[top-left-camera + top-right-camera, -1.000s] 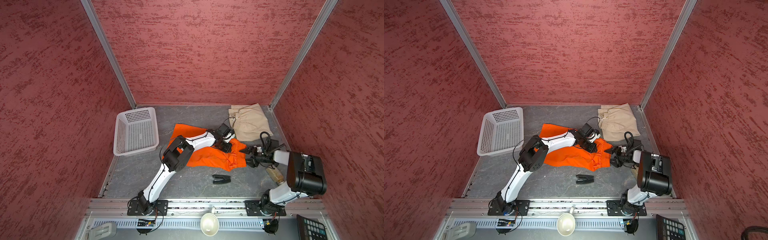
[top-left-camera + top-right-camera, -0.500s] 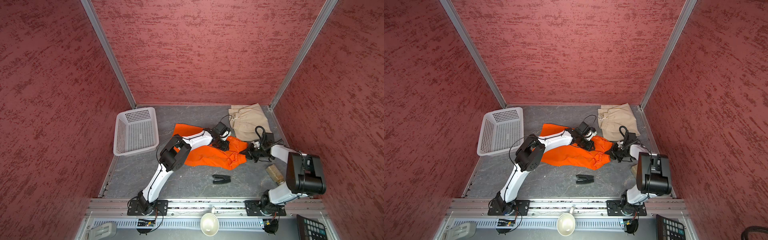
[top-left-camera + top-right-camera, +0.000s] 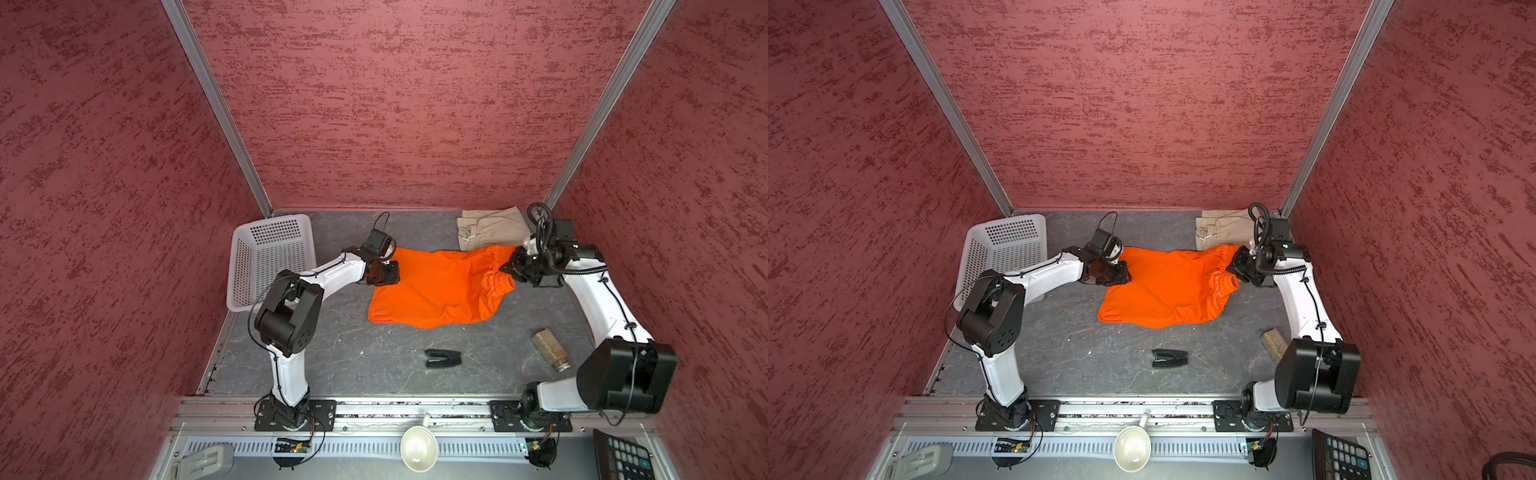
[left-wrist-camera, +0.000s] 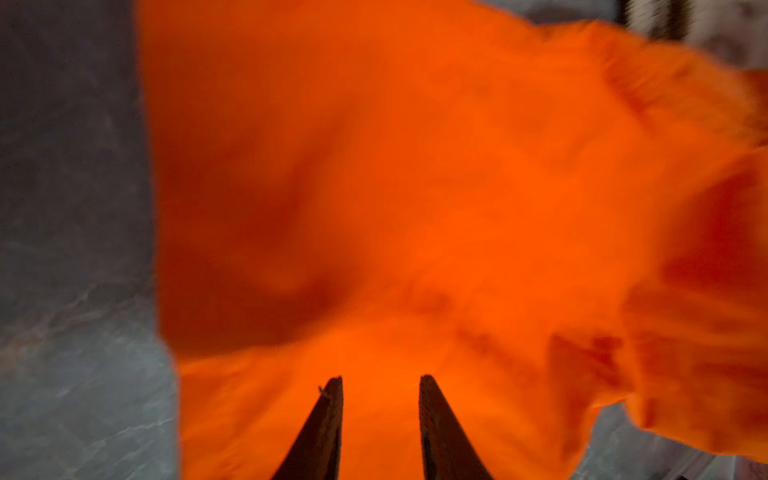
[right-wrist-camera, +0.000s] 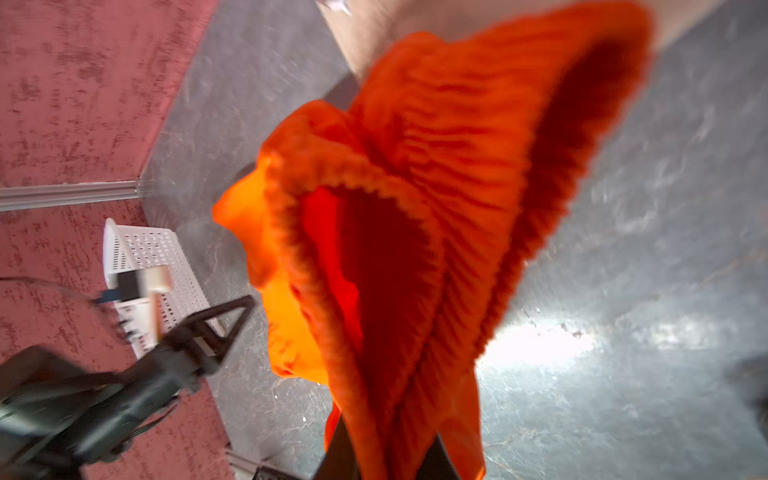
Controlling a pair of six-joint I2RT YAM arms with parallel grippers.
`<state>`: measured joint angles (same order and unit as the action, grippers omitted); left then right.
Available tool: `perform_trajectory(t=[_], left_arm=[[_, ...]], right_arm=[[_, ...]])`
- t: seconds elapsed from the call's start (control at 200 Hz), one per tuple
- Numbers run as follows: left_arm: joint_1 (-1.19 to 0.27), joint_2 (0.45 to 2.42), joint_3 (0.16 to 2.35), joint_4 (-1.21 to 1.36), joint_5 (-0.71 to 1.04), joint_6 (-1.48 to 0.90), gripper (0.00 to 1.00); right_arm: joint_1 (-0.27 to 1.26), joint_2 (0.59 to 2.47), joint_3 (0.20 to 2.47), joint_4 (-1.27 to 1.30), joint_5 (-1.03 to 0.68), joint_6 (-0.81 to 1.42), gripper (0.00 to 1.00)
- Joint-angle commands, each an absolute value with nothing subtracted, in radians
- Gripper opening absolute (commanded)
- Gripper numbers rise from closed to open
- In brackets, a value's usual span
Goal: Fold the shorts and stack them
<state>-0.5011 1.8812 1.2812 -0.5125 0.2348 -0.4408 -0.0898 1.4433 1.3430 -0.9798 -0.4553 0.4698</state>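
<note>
The orange shorts [image 3: 436, 286] are stretched over the tabletop [image 3: 353, 357] beside the white basket [image 3: 266, 266]. The left gripper [image 3: 388, 272] hovers over their edge nearest the basket with its fingers partly open. The right gripper [image 3: 510, 268] is clamped on the gathered waistband at the far edge. The beige shorts [image 3: 490, 228] lie beyond them, farthest from the basket. The calculator [image 3: 623, 457] keys are too small to read.

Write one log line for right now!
left claw: empty, above bright orange cloth shorts | right claw: clamped on their waistband | shorts: held by right claw only | beige cloth shorts: back right
</note>
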Motion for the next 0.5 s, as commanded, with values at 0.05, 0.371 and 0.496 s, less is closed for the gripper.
perform_trajectory(t=[0.05, 0.371, 0.496], left_arm=[[-0.508, 1.908, 1.244, -0.523, 0.247, -0.439, 0.29], [-0.509, 2.006, 1.243, -0.485, 0.281, -0.433, 0.21], [-0.509, 2.011, 1.25, -0.48, 0.282, -0.43, 0.21]], right_arm=[[-0.004, 1.538, 1.552, -1.113, -0.34, 0.452, 0.0], [0.256, 1.771, 1.866, -1.153, -0.214, 0.534, 0.0], [0.348, 1.867, 1.929, -1.128, -0.182, 0.574, 0.0]])
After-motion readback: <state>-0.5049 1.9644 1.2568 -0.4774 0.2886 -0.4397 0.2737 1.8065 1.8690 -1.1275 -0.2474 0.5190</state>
